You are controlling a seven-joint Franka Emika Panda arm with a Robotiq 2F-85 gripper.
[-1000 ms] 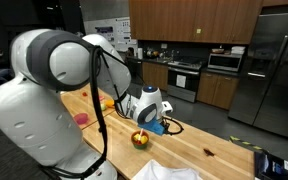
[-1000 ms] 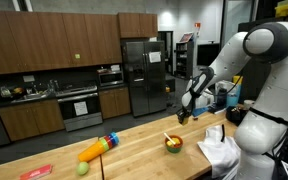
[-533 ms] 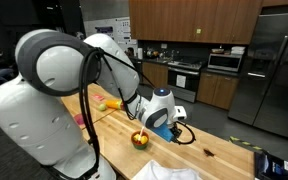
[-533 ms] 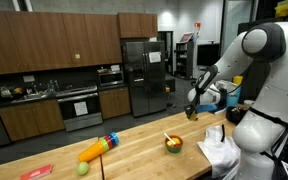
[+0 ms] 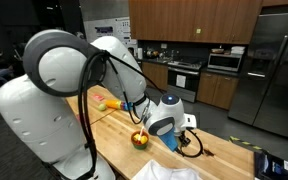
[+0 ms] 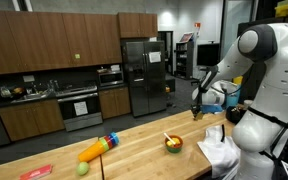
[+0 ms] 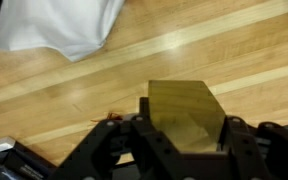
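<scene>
In the wrist view my gripper point(image 7: 184, 135) is shut on an olive-yellow block point(image 7: 181, 103), held between the two black fingers above the wooden counter point(image 7: 214, 45). In both exterior views the gripper point(image 5: 187, 128) point(image 6: 197, 109) hangs above the counter, past a small bowl point(image 5: 138, 139) point(image 6: 172, 145) that holds colourful pieces. The block is small but can be made out in the second exterior view.
A white cloth point(image 7: 59, 25) point(image 6: 216, 150) lies on the counter near the robot base. A yellow-orange toy point(image 6: 97, 148), a green ball point(image 6: 81, 168) and a red item point(image 6: 34, 172) lie farther along. Kitchen cabinets and a fridge point(image 6: 142, 75) stand behind.
The arm has swung along the counter, from beside the bowl to farther from it, carrying the block in the shut gripper.
</scene>
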